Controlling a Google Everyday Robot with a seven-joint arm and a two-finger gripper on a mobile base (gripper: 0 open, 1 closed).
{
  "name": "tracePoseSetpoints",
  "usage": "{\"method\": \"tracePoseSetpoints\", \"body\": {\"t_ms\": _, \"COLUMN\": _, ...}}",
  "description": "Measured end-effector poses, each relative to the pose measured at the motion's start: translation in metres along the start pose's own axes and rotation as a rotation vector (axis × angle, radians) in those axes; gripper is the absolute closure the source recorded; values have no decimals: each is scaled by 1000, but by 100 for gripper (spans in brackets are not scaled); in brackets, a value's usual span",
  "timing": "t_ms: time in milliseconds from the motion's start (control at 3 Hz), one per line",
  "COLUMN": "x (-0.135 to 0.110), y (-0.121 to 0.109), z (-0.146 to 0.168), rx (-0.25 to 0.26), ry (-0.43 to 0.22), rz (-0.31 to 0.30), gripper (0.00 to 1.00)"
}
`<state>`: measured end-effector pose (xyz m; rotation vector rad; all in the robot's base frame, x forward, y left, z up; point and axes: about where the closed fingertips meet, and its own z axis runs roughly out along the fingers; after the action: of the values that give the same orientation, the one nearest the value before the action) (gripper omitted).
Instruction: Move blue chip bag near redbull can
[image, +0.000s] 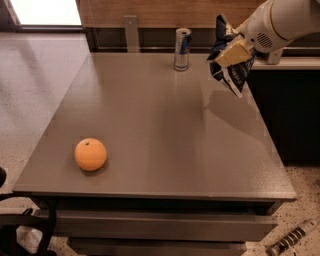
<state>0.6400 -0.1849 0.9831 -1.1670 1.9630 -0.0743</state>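
Observation:
The redbull can (182, 49) stands upright at the far edge of the grey table (160, 130), a little right of centre. The blue chip bag (233, 74) is crinkled dark navy with white lettering and hangs in the air above the table's far right part, to the right of the can. My gripper (231, 50) is shut on the bag's upper part, with a tan finger pad (233, 53) pressed against it. The white arm reaches in from the upper right. The bag's shadow lies on the table below it.
An orange (90, 154) sits on the table near the front left. A dark counter (285, 100) stands right of the table. A wooden wall and a metal post (131, 32) are behind it. A ridged object (292, 239) lies on the floor at the bottom right.

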Motion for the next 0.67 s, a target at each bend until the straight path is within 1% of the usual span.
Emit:
{"method": "tracePoseSetpoints", "body": {"t_ms": 333, "x": -2, "y": -8, "z": 14, "rx": 24, "ry": 28, "rz": 1, "gripper": 100}}
{"method": "tracePoseSetpoints", "body": {"t_ms": 667, "x": -10, "y": -38, "z": 44, "rx": 62, "ry": 67, "rz": -33, "gripper": 100}}
